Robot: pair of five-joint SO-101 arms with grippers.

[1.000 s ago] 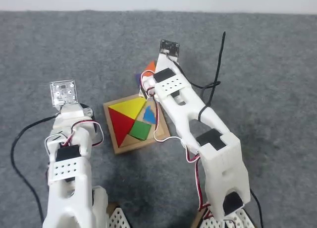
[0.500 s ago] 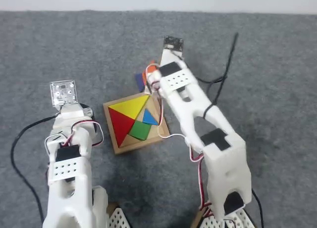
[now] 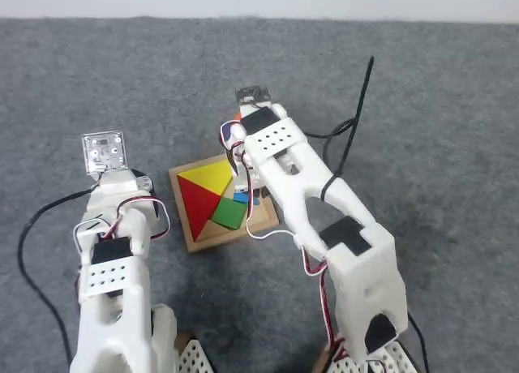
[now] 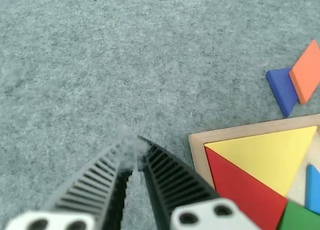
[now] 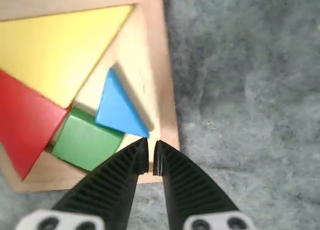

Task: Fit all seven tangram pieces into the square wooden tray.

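right gripper (image 5: pixel 150 154): swung back over tray (image 5: pixel 160 55); pincer narrow, empty. we would nudge blue triangle (image 5: pixel 118 109) flat into place, slowly.

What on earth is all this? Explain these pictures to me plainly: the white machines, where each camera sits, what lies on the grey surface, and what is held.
These are two white robot arms at a table covered in grey carpet. The high view looks down from a fixed camera. The other two pictures come from a camera on each arm's wrist, looking along its black fingers. The left gripper is over bare carpet near a corner of the tray. The right gripper is at the tray's rim, close to the blue triangle. The square wooden tray holds a yellow triangle, a red triangle, a green square and that blue triangle. An orange piece and a dark blue piece lie outside it on the carpet. Both grippers are shut and hold nothing.
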